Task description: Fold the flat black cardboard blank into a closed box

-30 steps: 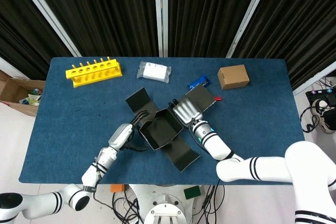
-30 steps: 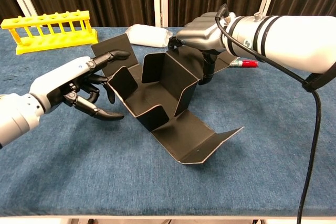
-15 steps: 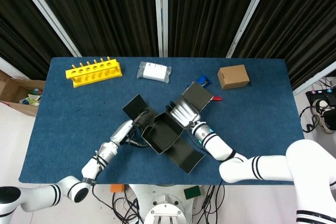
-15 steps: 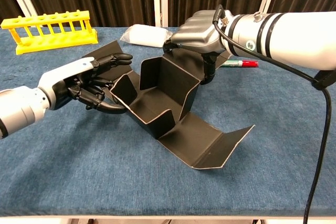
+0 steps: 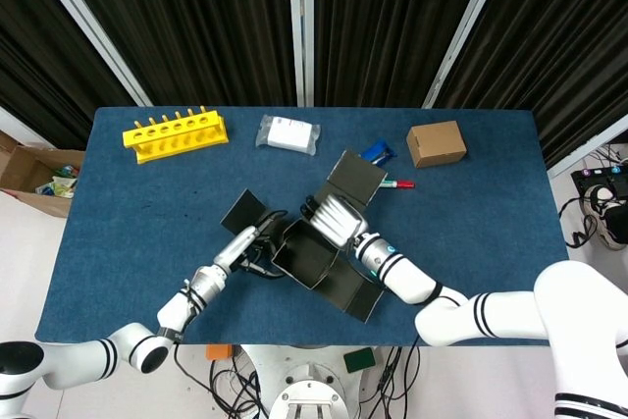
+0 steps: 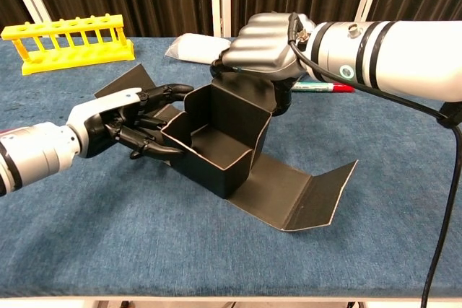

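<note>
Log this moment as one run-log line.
stage: walls up, lid flap flat | left hand: fingers pressing box side wall | right hand: on back wall top | box: open, on table

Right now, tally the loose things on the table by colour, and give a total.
Black: 1, cardboard blank
Yellow: 1, tube rack
White: 1, bagged packet
Brown: 1, small box
Blue: 1, small item
Red-capped: 1, marker
Total: 6

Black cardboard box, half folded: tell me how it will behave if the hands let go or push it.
The black cardboard box looks thin and creased, so its raised walls would probably spring outward once the left hand and right hand release. Being hollow, it is likely light and would slide across the blue tablecloth rather than resist.
</note>
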